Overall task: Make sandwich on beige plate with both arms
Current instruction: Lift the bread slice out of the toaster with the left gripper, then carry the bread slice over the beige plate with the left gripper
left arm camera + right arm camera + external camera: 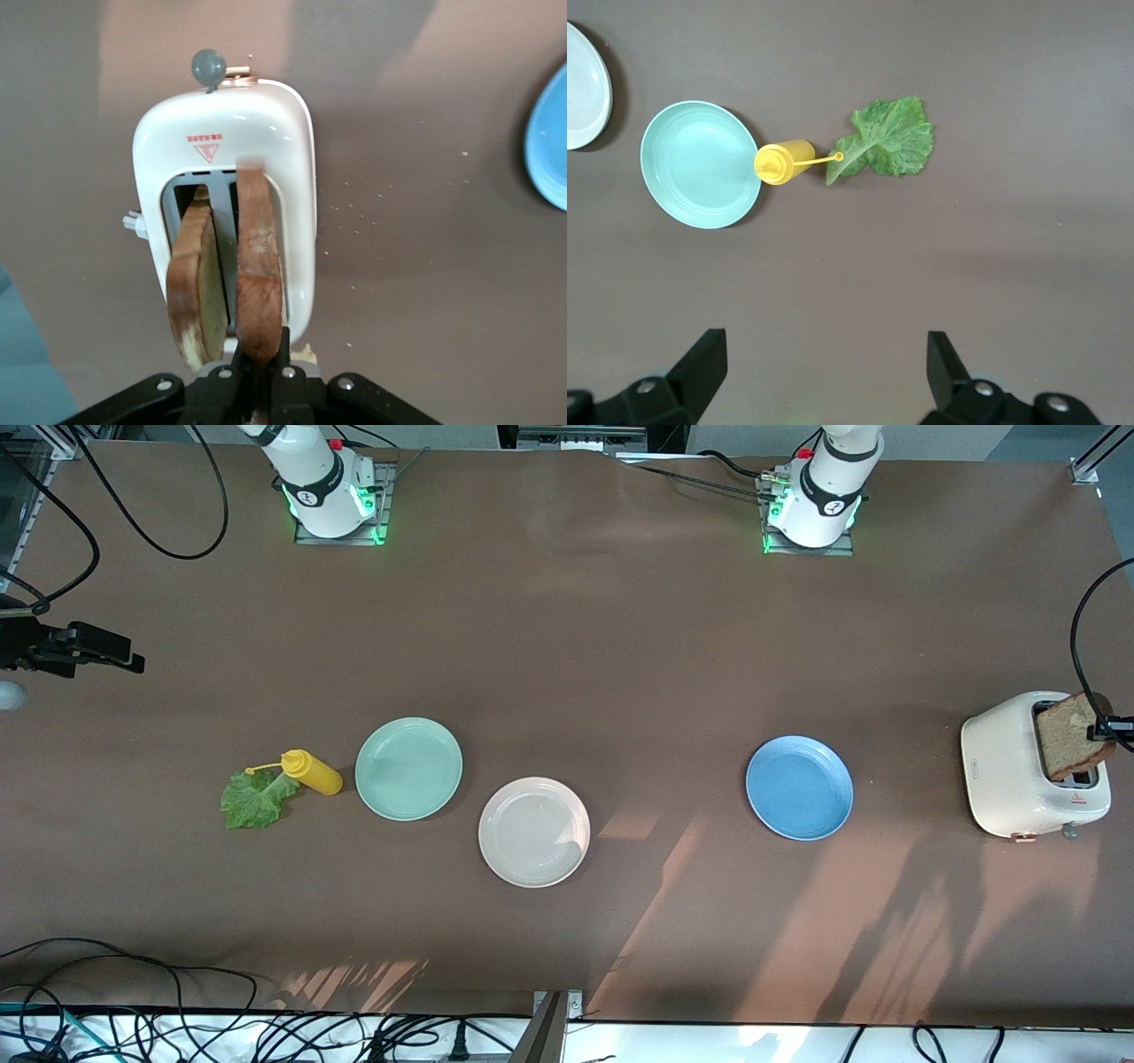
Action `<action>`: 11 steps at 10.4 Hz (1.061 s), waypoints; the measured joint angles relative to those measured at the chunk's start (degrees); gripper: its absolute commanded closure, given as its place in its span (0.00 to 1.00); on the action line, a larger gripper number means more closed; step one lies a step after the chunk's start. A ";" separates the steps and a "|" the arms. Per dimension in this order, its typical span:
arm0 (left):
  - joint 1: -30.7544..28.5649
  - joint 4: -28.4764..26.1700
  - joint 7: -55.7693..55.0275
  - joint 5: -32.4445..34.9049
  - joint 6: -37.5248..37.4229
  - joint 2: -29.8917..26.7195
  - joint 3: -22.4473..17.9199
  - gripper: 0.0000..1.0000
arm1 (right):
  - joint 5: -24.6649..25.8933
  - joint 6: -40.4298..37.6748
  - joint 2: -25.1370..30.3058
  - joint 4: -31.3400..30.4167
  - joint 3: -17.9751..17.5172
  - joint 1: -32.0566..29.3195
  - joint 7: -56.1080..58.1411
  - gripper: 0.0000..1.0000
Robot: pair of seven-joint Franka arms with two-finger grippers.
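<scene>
The left gripper [259,367] is clamped on one brown wholegrain bread slice [260,274] over the white toaster [266,133]; a second slice [197,292] stands beside it. The right gripper [824,363] hangs wide open, holding nothing. Three plates: round beige plate [534,832], mint-green plate [408,768], blue plate [799,787]. One ruffled lettuce leaf [257,800], one yellow squeeze bottle [312,771].

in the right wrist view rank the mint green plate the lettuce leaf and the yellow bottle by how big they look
1. Mint-green plate, clearly largest.
2. Lettuce leaf.
3. Yellow bottle, smallest; it lies on its side and shows its full length.
</scene>
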State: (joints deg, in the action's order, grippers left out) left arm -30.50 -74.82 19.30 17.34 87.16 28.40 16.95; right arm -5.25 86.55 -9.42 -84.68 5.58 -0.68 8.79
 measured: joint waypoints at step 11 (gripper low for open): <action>28.05 0.96 -52.13 -31.88 9.17 1.10 0.16 1.00 | -0.09 0.01 -0.03 0.04 0.09 -0.11 0.00 0.00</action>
State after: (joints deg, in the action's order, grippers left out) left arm -2.45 -73.85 -32.83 -14.54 96.33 29.50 17.10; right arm -5.34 86.56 -9.45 -84.64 5.67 -0.79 8.79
